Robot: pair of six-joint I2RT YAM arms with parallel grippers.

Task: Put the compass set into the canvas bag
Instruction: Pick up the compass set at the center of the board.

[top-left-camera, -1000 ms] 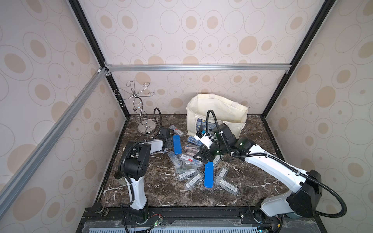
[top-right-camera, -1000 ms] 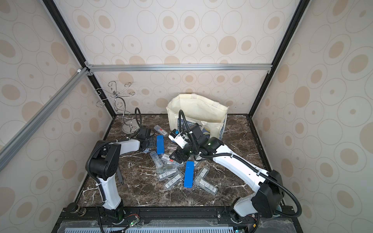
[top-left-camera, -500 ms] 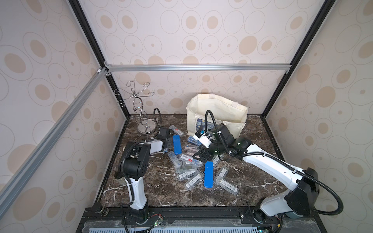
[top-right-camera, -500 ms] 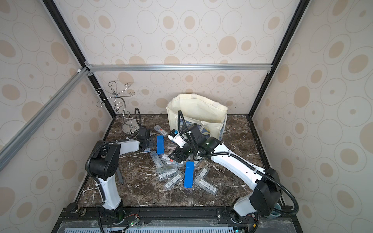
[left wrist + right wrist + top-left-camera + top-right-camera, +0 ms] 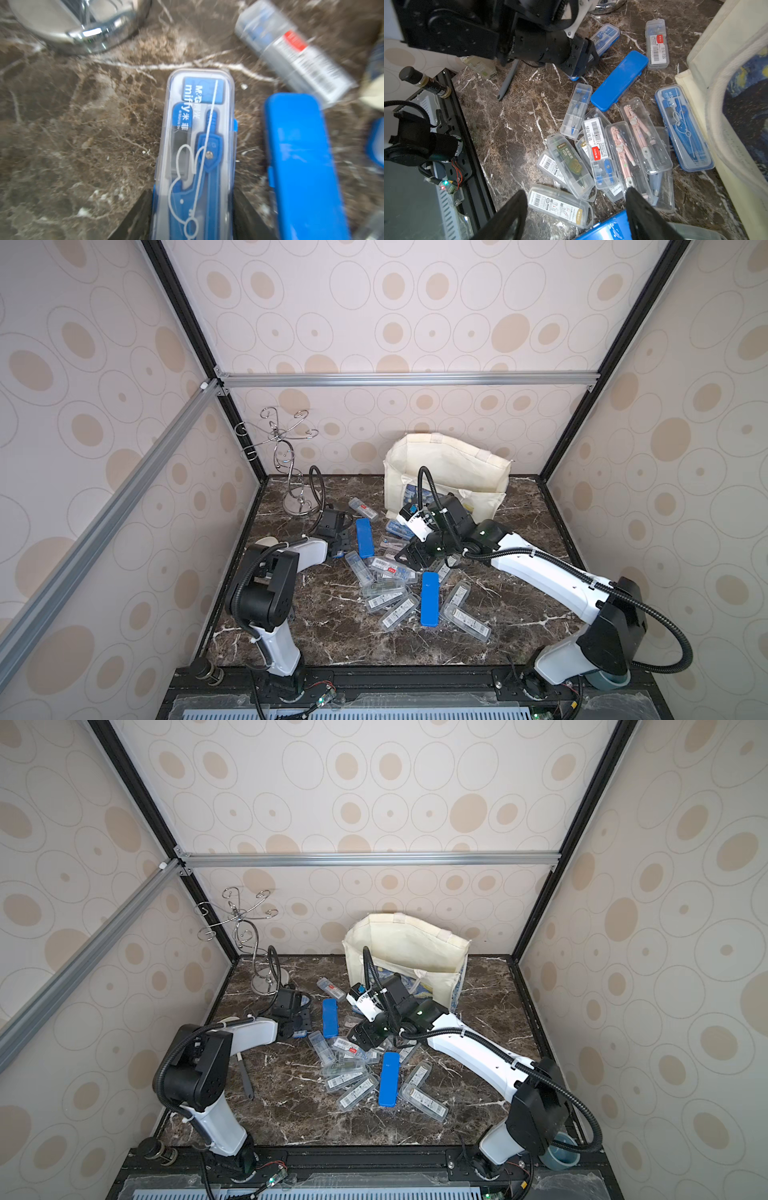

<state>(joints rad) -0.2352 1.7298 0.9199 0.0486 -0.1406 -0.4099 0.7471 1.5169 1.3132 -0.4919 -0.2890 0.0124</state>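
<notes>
— On the left side of the marble table (image 5: 332, 639), what does the left gripper (image 5: 193, 193) have?

— A compass set (image 5: 199, 145): clear lid, blue tray, blue compass inside. The two black fingers (image 5: 137, 216) press against its long sides, so that claw is closed down on the case.

— Is it off the table?

— I cannot tell; the wrist view is blurred.

— What lies around it?

— A plain blue case (image 5: 301, 166) is just to its right. A clear barcoded case (image 5: 295, 52) is farther off. The chrome base of a wire stand (image 5: 72, 25) is at the far left.

— Where is the canvas bag (image 5: 449, 464)?

— At the far side, right of centre, standing against the back wall with its mouth open. The blue-and-yellow print faces the near side. It is well apart from the held set.

— And the right gripper (image 5: 576, 192)?

— Its jaws are spread wide with nothing between them. It hangs above the heap of clear cases (image 5: 386, 585) in the middle of the table, just on the near side of the bag.
</notes>
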